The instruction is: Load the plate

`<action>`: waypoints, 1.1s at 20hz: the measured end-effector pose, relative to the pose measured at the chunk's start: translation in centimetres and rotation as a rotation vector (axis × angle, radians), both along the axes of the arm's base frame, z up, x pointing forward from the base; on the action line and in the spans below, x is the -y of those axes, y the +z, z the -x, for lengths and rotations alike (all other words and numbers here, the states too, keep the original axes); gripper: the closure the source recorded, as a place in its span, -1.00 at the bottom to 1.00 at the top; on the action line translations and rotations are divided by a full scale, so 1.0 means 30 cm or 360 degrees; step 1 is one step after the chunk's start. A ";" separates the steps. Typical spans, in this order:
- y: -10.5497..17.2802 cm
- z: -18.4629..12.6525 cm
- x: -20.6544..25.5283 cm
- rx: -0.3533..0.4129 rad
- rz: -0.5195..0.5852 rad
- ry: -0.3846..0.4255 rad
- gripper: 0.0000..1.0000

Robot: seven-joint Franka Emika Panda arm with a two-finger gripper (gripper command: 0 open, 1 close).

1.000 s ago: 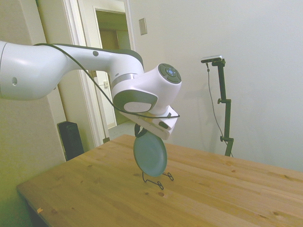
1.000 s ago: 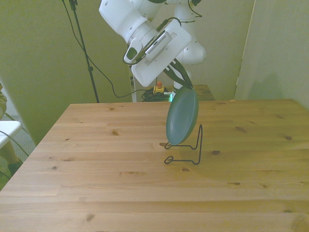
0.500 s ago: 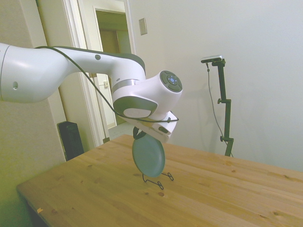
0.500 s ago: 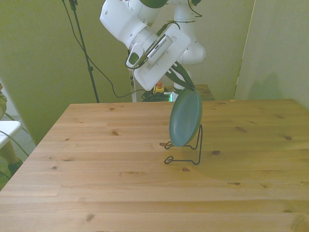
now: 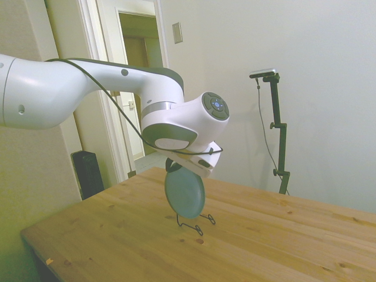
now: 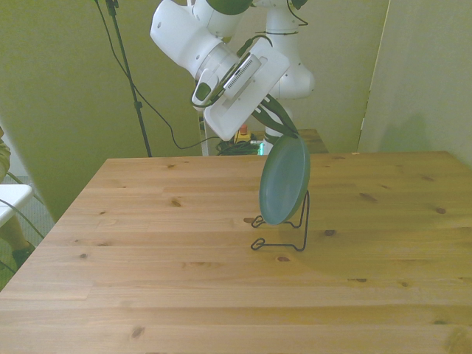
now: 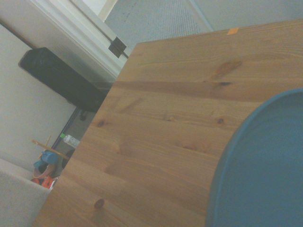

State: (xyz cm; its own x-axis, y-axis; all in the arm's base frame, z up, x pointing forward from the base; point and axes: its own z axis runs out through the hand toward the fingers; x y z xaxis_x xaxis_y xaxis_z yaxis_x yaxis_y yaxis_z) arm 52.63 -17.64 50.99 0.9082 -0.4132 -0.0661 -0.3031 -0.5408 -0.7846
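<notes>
Round matte teal plate [image 6: 285, 182] clamped at its top rim in dark two-finger pincer [image 6: 280, 127], nearly upright over thin black wire stand [image 6: 289, 234] on wooden counter [image 6: 147, 243]; liable, if released before seating, to tip or roll off.

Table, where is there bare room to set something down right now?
Most of the table is bare: the whole stretch on the front view's left, the near strip in front of the wire stand, and the side on the front view's right. Only the middle is crowded, where the pincer holds the plate at the stand.
</notes>
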 end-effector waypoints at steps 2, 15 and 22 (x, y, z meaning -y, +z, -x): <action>-0.004 -0.004 0.000 0.0004 -0.0008 -0.0004 1.00; -0.094 -0.029 -0.054 0.0025 0.0001 -0.0035 1.00; -0.125 -0.044 -0.083 0.0030 -0.0001 -0.0034 1.00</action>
State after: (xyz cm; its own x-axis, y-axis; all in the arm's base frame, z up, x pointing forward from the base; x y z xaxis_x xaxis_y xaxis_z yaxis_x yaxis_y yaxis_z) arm 53.95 -15.14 47.23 0.9003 -0.4325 -0.0490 -0.2996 -0.5341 -0.7905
